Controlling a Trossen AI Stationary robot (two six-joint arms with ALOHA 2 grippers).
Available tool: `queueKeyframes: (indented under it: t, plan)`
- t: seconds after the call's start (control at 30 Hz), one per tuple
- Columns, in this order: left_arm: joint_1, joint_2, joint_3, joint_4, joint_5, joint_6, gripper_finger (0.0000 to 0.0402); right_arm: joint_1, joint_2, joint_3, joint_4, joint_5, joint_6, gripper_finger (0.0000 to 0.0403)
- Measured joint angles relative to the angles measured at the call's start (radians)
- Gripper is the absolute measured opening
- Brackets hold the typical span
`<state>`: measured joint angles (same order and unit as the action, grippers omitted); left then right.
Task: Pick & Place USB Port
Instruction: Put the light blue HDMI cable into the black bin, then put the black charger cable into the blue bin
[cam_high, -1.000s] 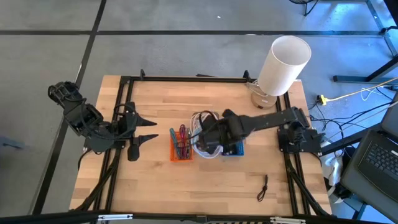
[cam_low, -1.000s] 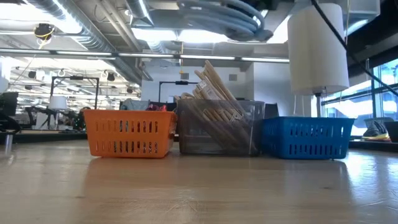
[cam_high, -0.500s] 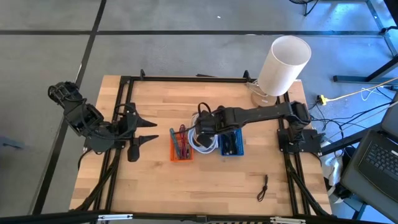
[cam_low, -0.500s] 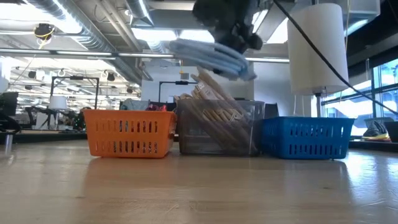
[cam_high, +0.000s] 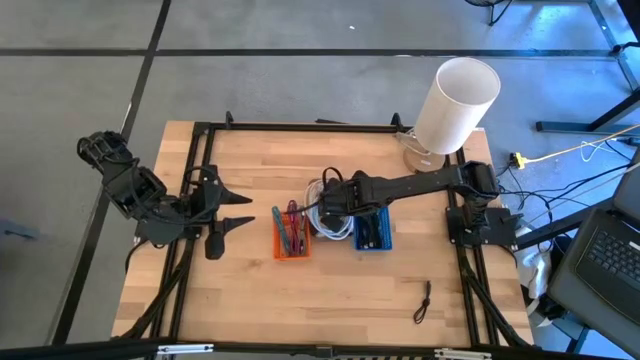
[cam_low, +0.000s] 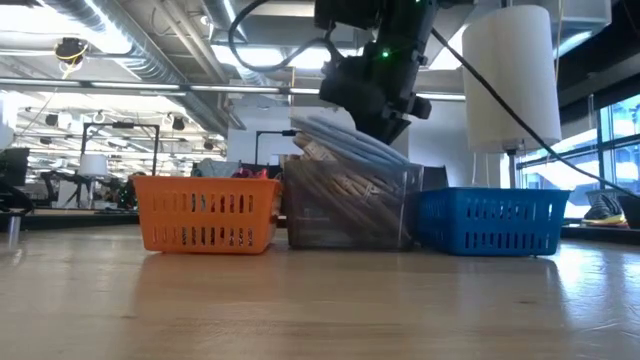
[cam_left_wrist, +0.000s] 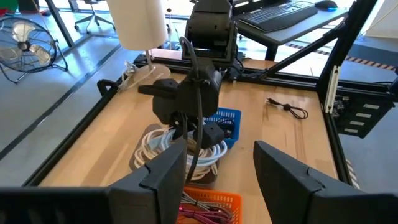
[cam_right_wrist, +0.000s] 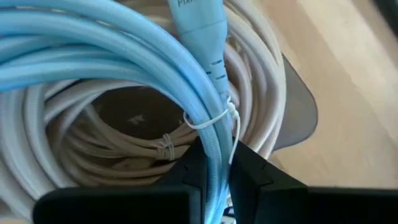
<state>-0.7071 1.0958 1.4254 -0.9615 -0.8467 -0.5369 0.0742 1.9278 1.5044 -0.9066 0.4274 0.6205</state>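
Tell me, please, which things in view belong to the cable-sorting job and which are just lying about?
In the job:
- right pincer, shut on the coiled light-blue cable
- clear middle bin of cables below it
- orange basket
- blue basket

Lying about:
- white lamp at the table's back corner
- small black cable near the front edge
- left pincer, waiting open

Right claw (cam_high: 328, 203) over white cable coil (cam_high: 326, 222)

Three bins stand side by side mid-table (cam_high: 250, 290): the left bin (cam_high: 291, 233), the middle bin (cam_high: 328, 225) holding coiled cables (cam_high: 322, 222), the right bin (cam_high: 373, 231). A lamp (cam_high: 448, 107) stands at the far right corner; a small cable (cam_high: 423, 300) lies near the front right edge.
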Motion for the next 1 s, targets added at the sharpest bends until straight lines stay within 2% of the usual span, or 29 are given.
queueKeyframes:
  t: [0.17,0.4,0.53,0.87,0.93,1.0]
  plan:
    - [0.001,0.0,0.0,0.0,-0.018,0.0,0.018,-0.001,0.001,0.0,-0.001,0.024,0.011,0.0042]
    - [0.001,0.0,0.0,0.0,-0.027,0.007,0.018,0.008,-0.049,-0.004,-0.016,0.142,0.051,0.0154]
    - [0.001,0.0,0.0,0.0,-0.037,0.009,0.018,0.008,-0.102,-0.004,-0.017,0.15,0.078,0.0193]
    - [0.001,0.0,0.0,0.0,-0.073,0.027,0.018,0.05,-0.252,-0.003,-0.061,0.197,0.126,0.0208]
    - [0.001,0.0,0.0,0.0,-0.072,0.027,0.018,0.08,-0.296,-0.003,-0.121,0.203,0.176,0.0207]
    - [0.001,0.0,0.0,0.0,-0.072,0.026,0.018,0.12,-0.344,-0.003,-0.2,0.16,0.26,0.0204]
